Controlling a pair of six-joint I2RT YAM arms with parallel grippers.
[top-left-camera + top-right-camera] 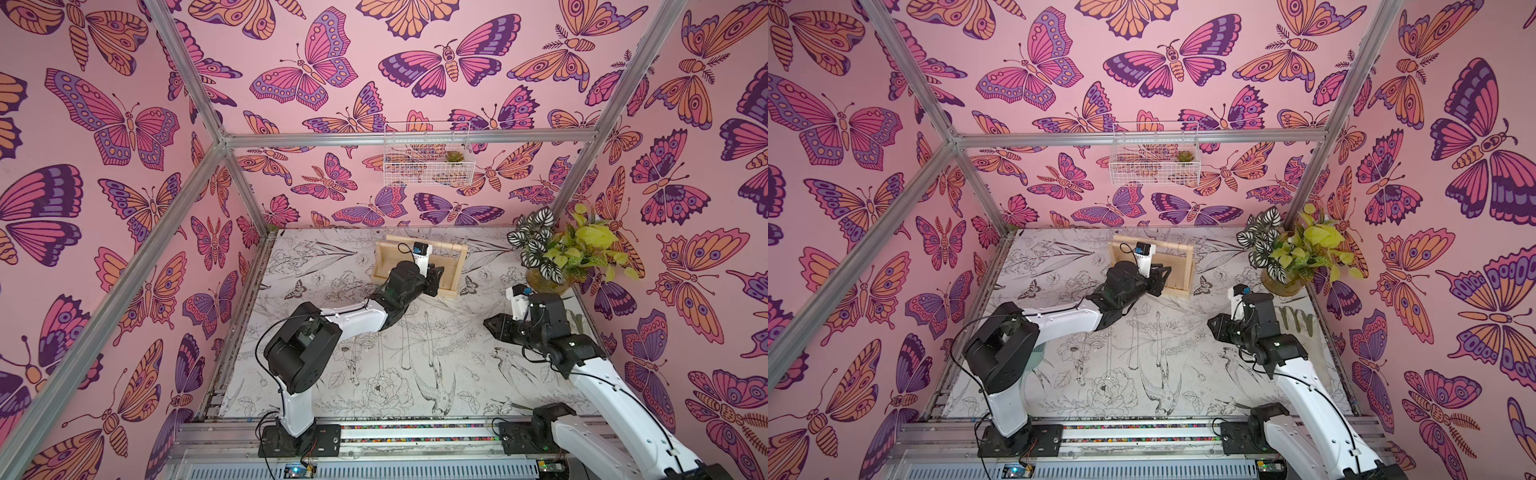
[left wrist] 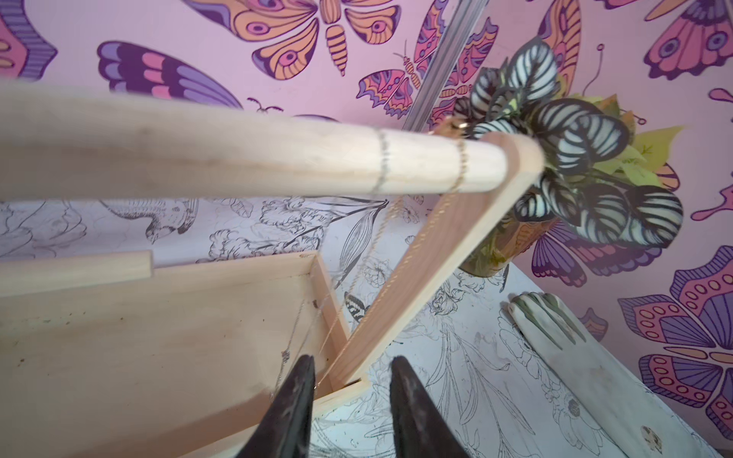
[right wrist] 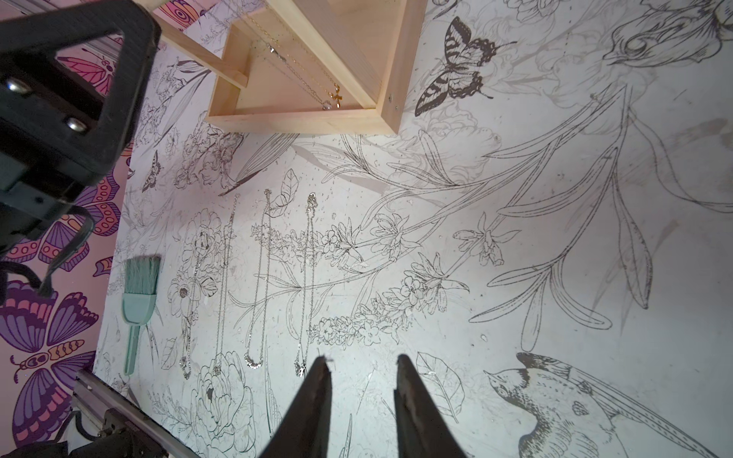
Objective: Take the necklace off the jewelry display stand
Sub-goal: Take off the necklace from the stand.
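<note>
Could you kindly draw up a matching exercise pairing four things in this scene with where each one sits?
Things: 1 gold necklace; 2 wire basket; 3 brush; 4 potted plant.
Places: A hung on the back wall; B lying flat on the table; C draped over the crossbar of the jewelry display stand; D standing in a far table corner.
Pairs: 1-C; 2-A; 3-B; 4-D.

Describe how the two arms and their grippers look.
Both arms, the left arm and the right arm, have glossy white link shells between bulky black joint housings, on black base plates. Thin black cables loop along them. The left gripper and right gripper each carry two dark, tapered, pointed fingers. A white wrist mount bears a small black camera with a blue mark.
</note>
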